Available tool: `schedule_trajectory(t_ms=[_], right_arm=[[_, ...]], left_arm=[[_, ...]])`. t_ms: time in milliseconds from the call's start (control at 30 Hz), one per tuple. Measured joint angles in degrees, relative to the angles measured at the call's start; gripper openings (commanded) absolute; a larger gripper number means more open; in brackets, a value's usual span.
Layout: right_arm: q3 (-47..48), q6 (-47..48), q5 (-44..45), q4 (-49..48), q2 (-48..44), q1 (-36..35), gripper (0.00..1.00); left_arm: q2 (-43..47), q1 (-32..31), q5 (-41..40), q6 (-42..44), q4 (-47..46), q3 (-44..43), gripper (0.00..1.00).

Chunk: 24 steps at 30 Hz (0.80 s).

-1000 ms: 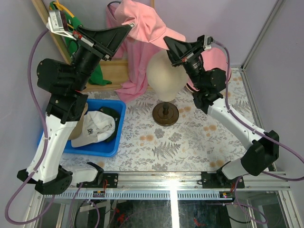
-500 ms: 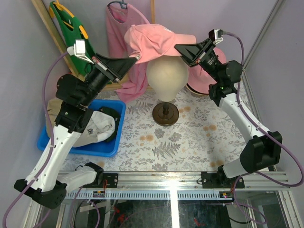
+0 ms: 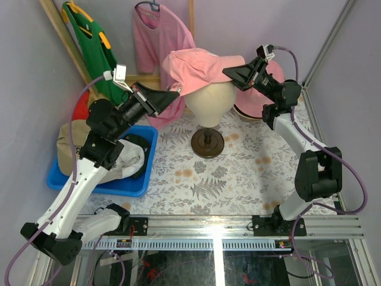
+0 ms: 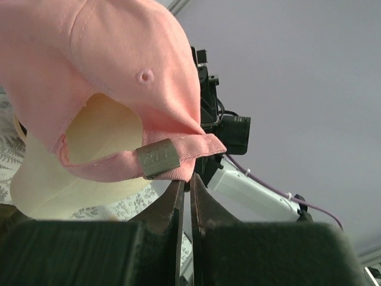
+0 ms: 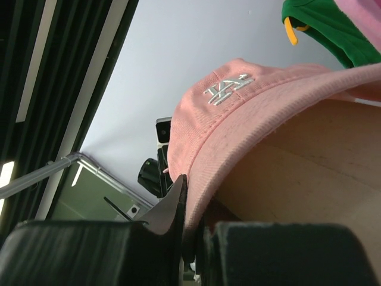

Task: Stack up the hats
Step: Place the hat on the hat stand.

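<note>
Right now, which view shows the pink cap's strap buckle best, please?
The left wrist view: the buckle sits close, just above the left end effector. The top view shows the pink cap whole, the buckle too small; the right wrist view shows only brim and logo.

In the top view the pink cap (image 3: 193, 65) covers the crown of the mannequin head (image 3: 209, 104). The left arm (image 3: 89, 170) crosses the blue bin (image 3: 134, 186), hiding much of the tan cap (image 3: 130, 159) and the white cap (image 3: 140, 142) inside. The right hand (image 3: 227, 72) and its arm hide much of the pink bucket hat (image 3: 275, 72). In the right wrist view the pink cap's brim runs off the right edge.
</note>
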State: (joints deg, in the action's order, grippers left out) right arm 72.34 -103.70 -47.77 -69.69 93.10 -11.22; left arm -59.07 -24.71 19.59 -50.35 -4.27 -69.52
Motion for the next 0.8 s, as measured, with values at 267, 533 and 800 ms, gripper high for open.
schedule_trajectory(t_ms=[267, 533, 800], right_arm=[[-2.5, -4.9, 0.5, -8.0, 1.3, 6.4, 0.00], [-4.4, -9.1, 3.2, -12.9, 5.7, 10.3, 0.00], [-4.7, -12.8, 2.8, -18.5, 7.6, 10.1, 0.00]], left_arm=[[3.1, -0.5, 2.3, 0.2, -0.1, 3.3, 0.00], [3.8, -6.6, 2.3, 1.1, -1.8, 4.5, 0.00], [2.4, -8.2, 0.0, 2.2, -1.4, 7.3, 0.00]])
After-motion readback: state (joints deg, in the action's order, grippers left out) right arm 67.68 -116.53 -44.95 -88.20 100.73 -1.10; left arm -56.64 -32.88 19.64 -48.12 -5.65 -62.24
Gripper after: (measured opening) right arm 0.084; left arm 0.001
